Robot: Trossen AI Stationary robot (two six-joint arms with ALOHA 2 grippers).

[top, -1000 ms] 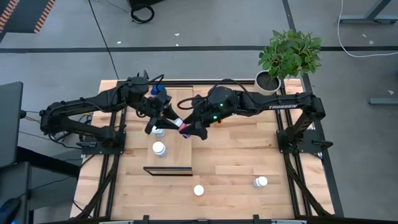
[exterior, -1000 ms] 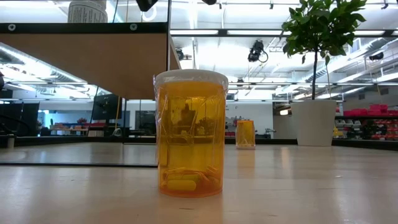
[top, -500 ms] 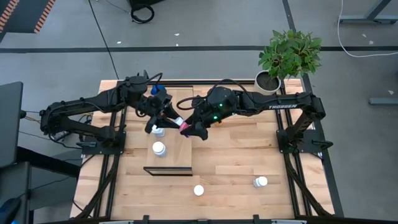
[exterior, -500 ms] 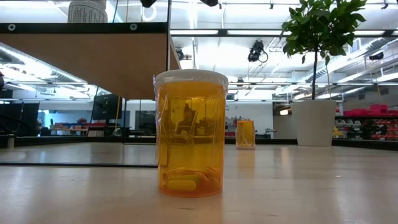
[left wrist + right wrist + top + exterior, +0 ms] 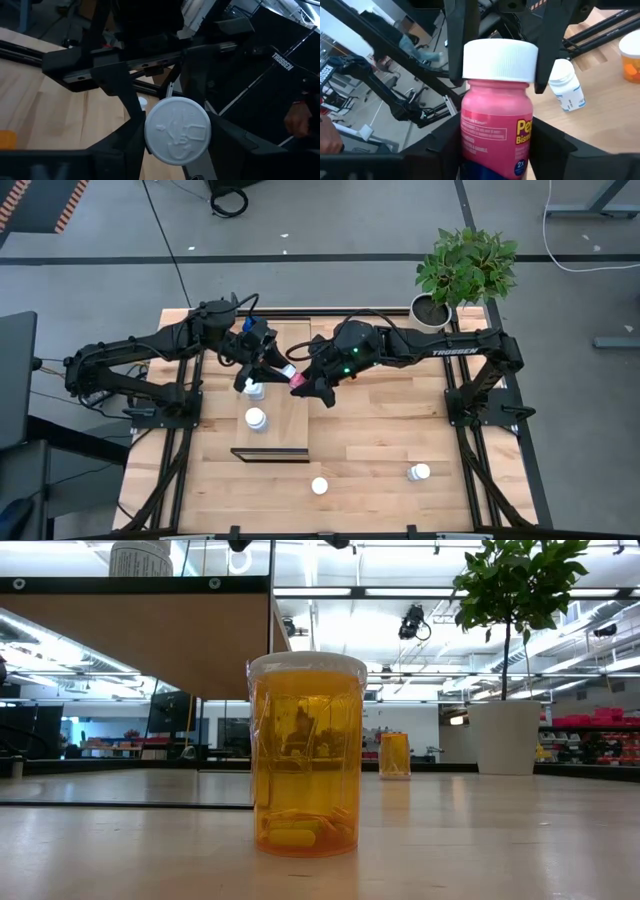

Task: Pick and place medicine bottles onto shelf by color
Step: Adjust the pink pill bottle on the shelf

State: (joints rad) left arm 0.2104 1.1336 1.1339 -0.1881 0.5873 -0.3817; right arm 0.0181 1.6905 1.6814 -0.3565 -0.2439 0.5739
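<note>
While both pincers meet over shelf (image 5: 272,395), pink bottle (image 5: 496,125) spans them: left pincer (image 5: 176,142) clamps cap, right pincer (image 5: 495,150) clamps body. Light, rigid, slick; hold mid-body.

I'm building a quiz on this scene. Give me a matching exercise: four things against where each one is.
1. pink bottle
2. plant pot
3. orange bottle
4. white bottle

A. standing on the shelf
B. at a corner of the table
C. nearest the low camera
D. raised between the left gripper and the right gripper

Pairs: 1-D, 2-B, 3-C, 4-A
</note>
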